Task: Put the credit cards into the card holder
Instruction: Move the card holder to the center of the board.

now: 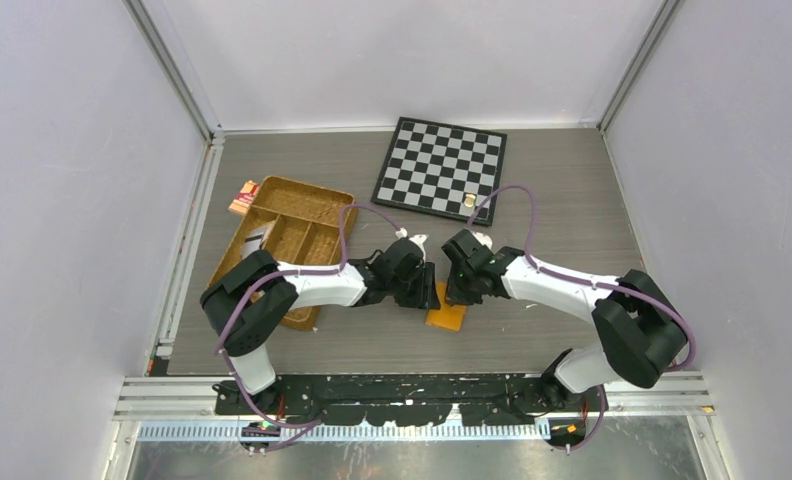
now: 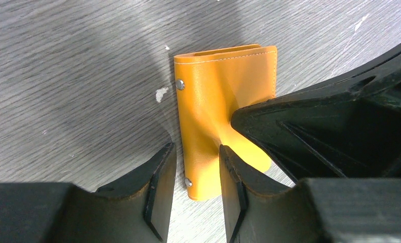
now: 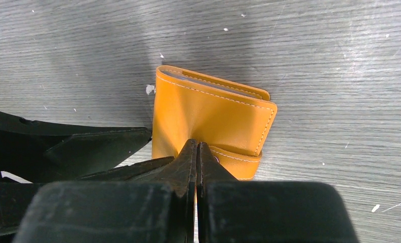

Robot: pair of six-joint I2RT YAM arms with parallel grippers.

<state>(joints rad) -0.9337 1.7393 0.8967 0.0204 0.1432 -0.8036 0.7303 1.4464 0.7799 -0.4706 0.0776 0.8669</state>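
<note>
The orange card holder (image 1: 446, 318) lies folded flat on the table between both arms. My left gripper (image 2: 196, 177) is open and straddles the holder's (image 2: 213, 86) snap-side edge near one corner, with a bare strip of table showing beside its left pad. My right gripper (image 3: 197, 152) is shut, and its tips press into the holder's (image 3: 213, 114) top cover, which is dented there. A grey edge shows between the holder's layers in the right wrist view. A pale grey credit card (image 1: 255, 238) seems to lie in the woven tray. No other card shows.
A brown woven divided tray (image 1: 307, 205) sits at the left, with a small red-and-tan packet (image 1: 243, 197) by its far corner. A chessboard (image 1: 440, 166) lies at the back with a small piece (image 1: 469, 201) on it. Walls enclose three sides.
</note>
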